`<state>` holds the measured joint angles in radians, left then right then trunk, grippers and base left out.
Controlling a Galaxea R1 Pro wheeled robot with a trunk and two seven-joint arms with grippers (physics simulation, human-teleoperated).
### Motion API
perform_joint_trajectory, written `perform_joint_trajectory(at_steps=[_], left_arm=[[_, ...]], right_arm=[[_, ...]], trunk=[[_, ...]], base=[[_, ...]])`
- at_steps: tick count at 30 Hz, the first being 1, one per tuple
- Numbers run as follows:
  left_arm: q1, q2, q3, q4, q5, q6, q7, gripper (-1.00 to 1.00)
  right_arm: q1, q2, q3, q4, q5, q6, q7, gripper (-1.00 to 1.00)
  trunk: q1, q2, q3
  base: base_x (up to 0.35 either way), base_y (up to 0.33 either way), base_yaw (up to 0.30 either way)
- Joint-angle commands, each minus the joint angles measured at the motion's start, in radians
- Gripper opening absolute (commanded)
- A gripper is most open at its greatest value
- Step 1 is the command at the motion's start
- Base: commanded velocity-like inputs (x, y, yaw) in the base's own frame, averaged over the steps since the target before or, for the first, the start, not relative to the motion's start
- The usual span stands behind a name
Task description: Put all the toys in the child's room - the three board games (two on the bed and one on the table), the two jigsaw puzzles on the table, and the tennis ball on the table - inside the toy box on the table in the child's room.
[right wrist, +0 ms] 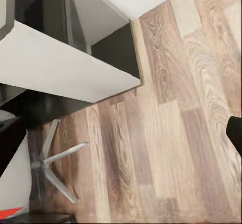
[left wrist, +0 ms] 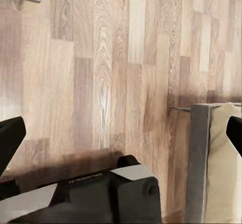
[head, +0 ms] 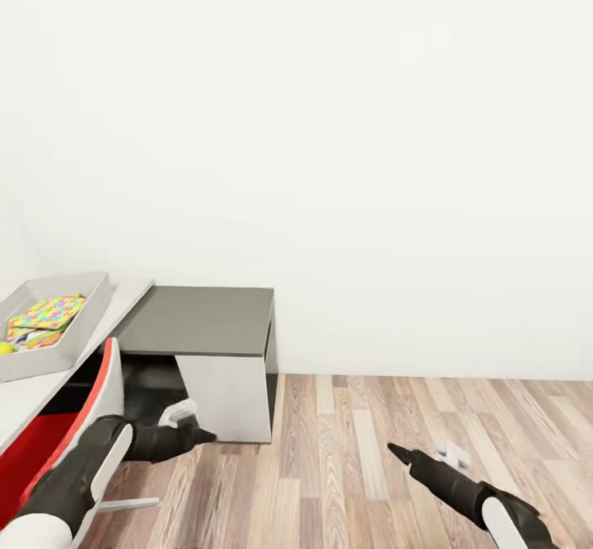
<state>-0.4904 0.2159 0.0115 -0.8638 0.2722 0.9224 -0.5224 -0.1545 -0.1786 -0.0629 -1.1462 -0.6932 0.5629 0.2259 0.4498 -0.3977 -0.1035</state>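
The toy box [head: 78,318] sits on the surface [head: 33,393] far to the robot's left — a bright puzzle [head: 45,316] already inside. The left gripper [head: 193,425] is nearer; both jaws spread, holding nothing.

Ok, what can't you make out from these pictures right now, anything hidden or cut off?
- Toy box, head view: cut off by the left edge; its near wall hides all but a colourful puzzle and part of a yellow ball.
- Red chair, head view: largely covered by the left arm.
- Left end effector and right end effector, head view: seen end-on, so open or shut is unclear.
- Desk cabinet, right wrist view: interior in shadow.
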Motion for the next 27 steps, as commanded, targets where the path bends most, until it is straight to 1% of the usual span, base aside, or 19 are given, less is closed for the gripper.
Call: perform_joint_trajectory(at_steps=[1, 2, 3, 4, 5, 6, 7, 9, 10, 11, 12, 13, 14, 15, 17, 22, 27], left_arm=[[0.000, -0.007, -0.013, 0.079, 0.003, -0.036, 0.035, 1.00], [0.001, -0.011, -0.018, 0.120, 0.003, -0.062, 0.054, 1.00], [0.001, -0.018, -0.026, 0.207, 0.002, -0.122, 0.095, 1.00], [0.002, -0.021, -0.030, 0.254, 0.001, -0.157, 0.116, 1.00], [0.002, -0.029, -0.037, 0.347, -0.001, -0.234, 0.159, 1.00], [0.002, -0.039, -0.043, 0.439, -0.003, -0.318, 0.201, 1.00], [0.002, -0.044, -0.047, 0.483, -0.004, -0.360, 0.221, 1.00], [0.002, -0.068, -0.064, 0.639, -0.008, -0.523, 0.304, 1.00], [0.004, -0.082, -0.071, 0.703, -0.010, -0.598, 0.347, 1.00], [0.010, -0.096, -0.077, 0.758, -0.010, -0.667, 0.389, 1.00], [0.016, -0.102, -0.080, 0.779, -0.011, -0.698, 0.410, 1.00], [0.036, -0.111, -0.083, 0.810, -0.011, -0.755, 0.450, 1.00], [0.049, -0.114, -0.085, 0.820, -0.012, -0.779, 0.468, 1.00], [0.076, -0.119, -0.087, 0.835, -0.013, -0.818, 0.499, 1.00], [0.124, -0.125, -0.094, 0.851, -0.019, -0.865, 0.541, 1.00], [0.190, -0.127, -0.103, 0.860, -0.043, -0.897, 0.566, 1.00], [0.229, -0.127, -0.105, 0.862, -0.045, -0.908, 0.571, 1.00]], right_arm=[[0.002, 0.004, 0.019, 0.041, 0.013, -0.002, 0.001, 1.00], [0.003, 0.007, 0.029, 0.064, 0.023, -0.006, 0.000, 1.00], [0.005, 0.016, 0.051, 0.120, 0.047, -0.018, -0.003, 1.00], [0.006, 0.023, 0.063, 0.154, 0.063, -0.027, -0.006, 1.00], [0.007, 0.042, 0.087, 0.234, 0.101, -0.057, -0.016, 1.00], [0.007, 0.064, 0.110, 0.324, 0.146, -0.106, -0.031, 1.00], [0.007, 0.075, 0.121, 0.370, 0.169, -0.135, -0.040, 1.00], [0.007, 0.124, 0.156, 0.546, 0.266, -0.258, -0.091, 1.00], [0.007, 0.149, 0.167, 0.623, 0.310, -0.315, -0.123, 1.00], [0.007, 0.173, 0.174, 0.690, 0.351, -0.365, -0.158, 1.00], [0.007, 0.183, 0.177, 0.720, 0.369, -0.387, -0.175, 1.00], [0.007, 0.202, 0.180, 0.770, 0.400, -0.429, -0.209, 1.00], [0.007, 0.209, 0.181, 0.792, 0.412, -0.449, -0.224, 1.00], [0.007, 0.218, 0.183, 0.831, 0.429, -0.485, -0.251, 1.00], [0.008, 0.228, 0.184, 0.909, 0.445, -0.543, -0.286, 1.00], [0.008, 0.233, 0.183, 1.060, 0.450, -0.635, -0.307, 1.00], [0.008, 0.221, 0.181, 1.103, 0.451, -0.663, -0.311, 1.00]], trunk=[[0.000, -0.002, -0.002], [0.000, -0.002, -0.002], [0.000, -0.002, -0.002], [0.000, -0.002, -0.002], [0.000, -0.002, -0.002], [0.000, -0.002, -0.002], [0.000, -0.002, -0.002], [0.000, -0.002, -0.002], [0.000, -0.002, -0.002], [0.000, -0.002, -0.002], [0.000, -0.002, -0.002], [0.000, -0.002, -0.002], [0.000, -0.002, -0.002], [0.000, -0.002, -0.002], [0.000, -0.002, -0.002], [0.000, -0.002, -0.002], [0.000, -0.002, -0.002]], base=[[-0.116, 0.000, 0.000], [-0.093, 0.000, 0.000], [-0.060, 0.000, 0.000], [-0.048, 0.000, 0.000], [-0.031, 0.000, 0.000], [-0.020, 0.000, 0.000], [-0.016, 0.000, 0.000], [-0.008, 0.000, 0.000], [-0.004, 0.000, 0.000], [-0.003, 0.000, 0.000], [-0.002, 0.000, 0.000], [-0.001, 0.000, 0.000], [-0.001, 0.000, 0.000], [0.000, 0.000, 0.000], [0.000, 0.000, 0.000], [0.000, 0.000, 0.000], [0.000, 0.000, 0.000]])
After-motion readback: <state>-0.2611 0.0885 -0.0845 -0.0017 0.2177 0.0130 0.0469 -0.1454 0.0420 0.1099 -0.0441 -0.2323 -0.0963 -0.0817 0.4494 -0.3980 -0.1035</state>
